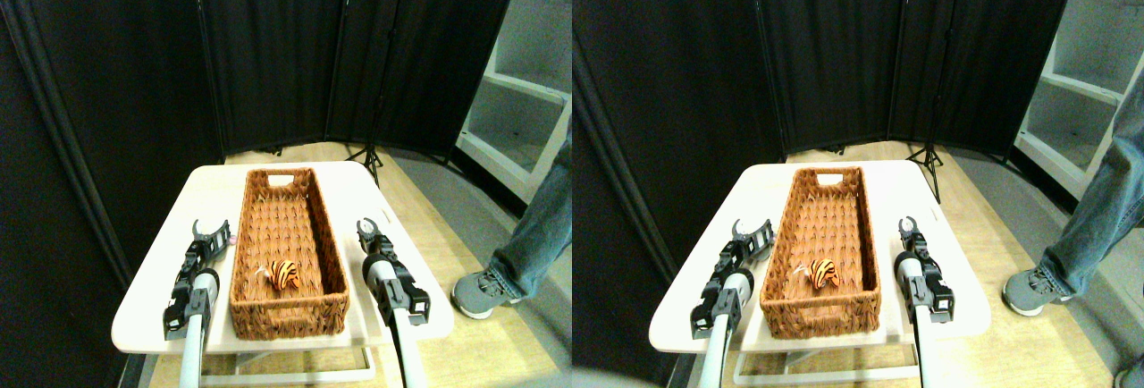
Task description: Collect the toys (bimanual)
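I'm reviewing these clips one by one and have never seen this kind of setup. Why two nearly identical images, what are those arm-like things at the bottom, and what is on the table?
The two halves are the two eyes of one wide-angle camera on a four-legged robot, looking forward and down. The pale limbs rising from the bottom are its two manipulators, ending in the dark left gripper and right gripper.

On the white table stands a long wicker basket. An orange, black-striped tiger toy lies inside, towards its near end. A small pink thing sits by the left gripper, too small to identify. Neither gripper holds anything. A person's leg and shoe show at the right.
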Robot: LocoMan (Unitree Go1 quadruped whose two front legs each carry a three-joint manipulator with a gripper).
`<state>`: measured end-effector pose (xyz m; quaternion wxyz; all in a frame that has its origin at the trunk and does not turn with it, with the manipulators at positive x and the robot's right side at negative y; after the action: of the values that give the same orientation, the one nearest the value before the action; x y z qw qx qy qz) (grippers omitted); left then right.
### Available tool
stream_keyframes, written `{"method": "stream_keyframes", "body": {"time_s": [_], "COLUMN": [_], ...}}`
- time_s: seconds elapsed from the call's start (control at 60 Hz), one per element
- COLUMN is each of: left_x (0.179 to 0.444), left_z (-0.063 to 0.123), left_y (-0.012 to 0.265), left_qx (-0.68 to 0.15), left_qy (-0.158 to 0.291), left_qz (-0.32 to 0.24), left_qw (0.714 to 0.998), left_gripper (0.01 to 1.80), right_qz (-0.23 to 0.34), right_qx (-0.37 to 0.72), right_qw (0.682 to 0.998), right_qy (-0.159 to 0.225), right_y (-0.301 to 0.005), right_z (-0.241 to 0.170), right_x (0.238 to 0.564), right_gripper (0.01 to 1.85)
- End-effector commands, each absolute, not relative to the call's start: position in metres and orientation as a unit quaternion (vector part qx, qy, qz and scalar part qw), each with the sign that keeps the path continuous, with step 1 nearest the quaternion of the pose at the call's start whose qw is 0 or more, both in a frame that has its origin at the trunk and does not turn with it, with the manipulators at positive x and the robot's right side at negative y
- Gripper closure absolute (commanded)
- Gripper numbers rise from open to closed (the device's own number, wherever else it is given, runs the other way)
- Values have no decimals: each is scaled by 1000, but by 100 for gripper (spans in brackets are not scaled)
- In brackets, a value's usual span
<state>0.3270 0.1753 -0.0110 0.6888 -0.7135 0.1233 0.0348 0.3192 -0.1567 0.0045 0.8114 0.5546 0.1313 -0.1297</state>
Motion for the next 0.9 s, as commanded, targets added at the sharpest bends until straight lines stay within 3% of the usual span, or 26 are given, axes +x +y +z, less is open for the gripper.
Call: {"method": "stream_keyframes", "body": {"time_s": [0.017,0.567,0.783,0.85,0.9], "left_x": [334,340,336,334,334], "left_z": [-12,-50,-53,-44,-35], "left_y": [173,178,177,175,175], "left_qx": [-761,-768,-759,-750,-734], "left_qy": [154,170,166,166,168], "left_qz": [48,82,87,79,78], "left_qw": [628,613,624,635,653], "left_gripper": [118,103,112,121,137], "right_qz": [-103,-110,-105,-104,-112], "right_qx": [556,578,561,573,585], "right_qw": [818,802,815,807,797], "right_qy": [104,100,96,98,98], "right_y": [-155,-150,-150,-150,-150], "right_z": [11,11,11,11,12], "right_x": [322,324,323,323,322], "right_gripper": [185,185,185,185,185]}}
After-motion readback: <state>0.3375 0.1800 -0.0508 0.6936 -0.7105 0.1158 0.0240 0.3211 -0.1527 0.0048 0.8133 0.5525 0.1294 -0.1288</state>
